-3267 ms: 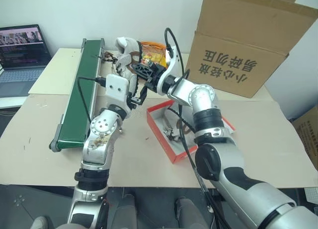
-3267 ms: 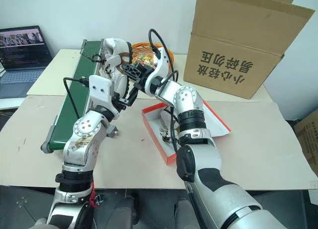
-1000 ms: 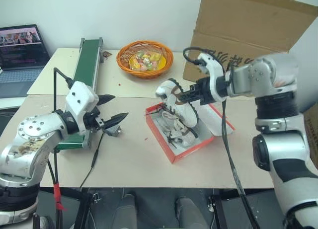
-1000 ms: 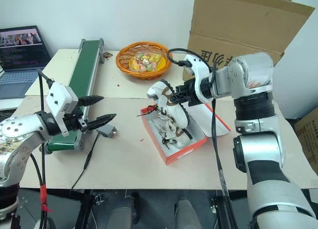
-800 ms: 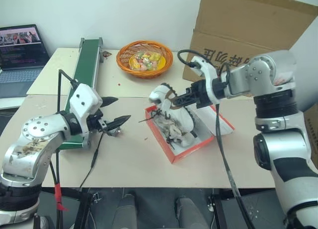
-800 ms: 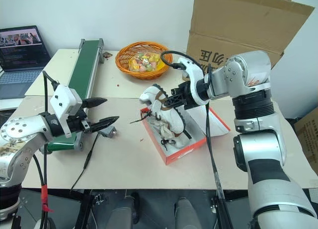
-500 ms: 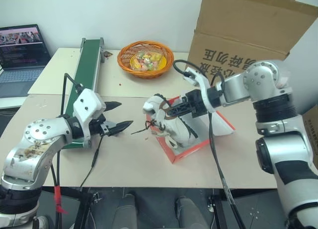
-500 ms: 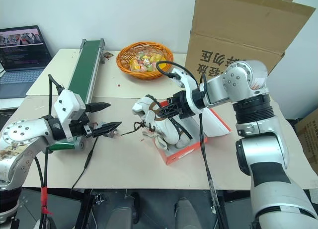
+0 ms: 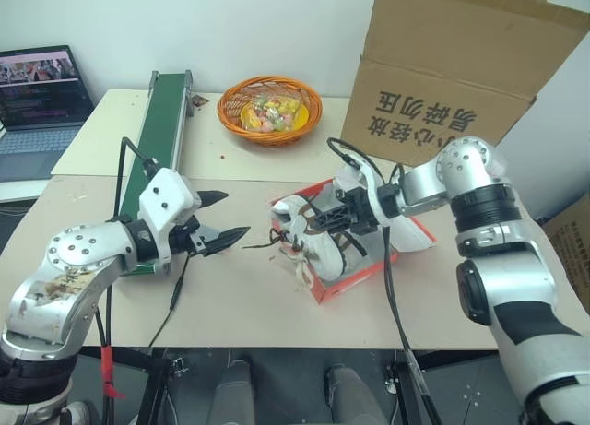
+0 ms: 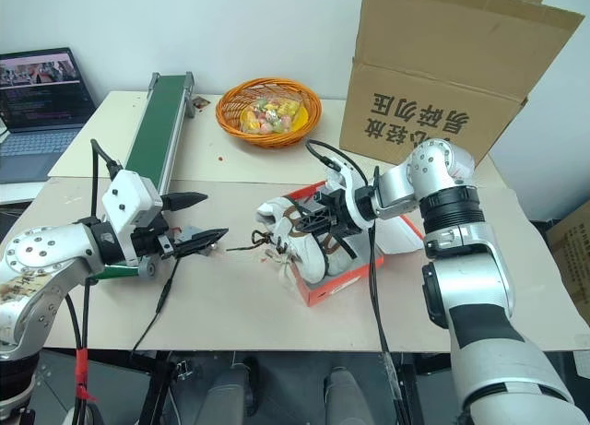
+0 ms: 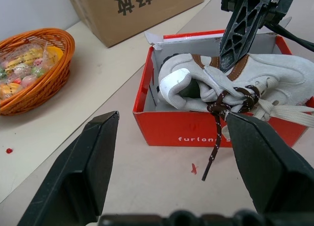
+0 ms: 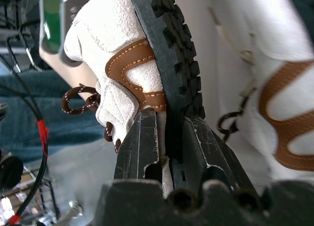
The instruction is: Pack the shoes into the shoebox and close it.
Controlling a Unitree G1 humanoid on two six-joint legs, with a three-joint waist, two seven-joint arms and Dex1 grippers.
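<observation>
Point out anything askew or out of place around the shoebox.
The shoe held by the right gripper lies tilted across the shoebox, its toe past the box's end. Its dark lace dangles outside over the red wall.

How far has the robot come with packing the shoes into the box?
Done: one shoe lies inside the open shoebox. In hand: the right gripper is shut on the second shoe, which lies over the box's near end, its laces hanging outside. The left gripper is open and holds nothing. Left: seat this shoe, tuck the laces, close the lid.
</observation>
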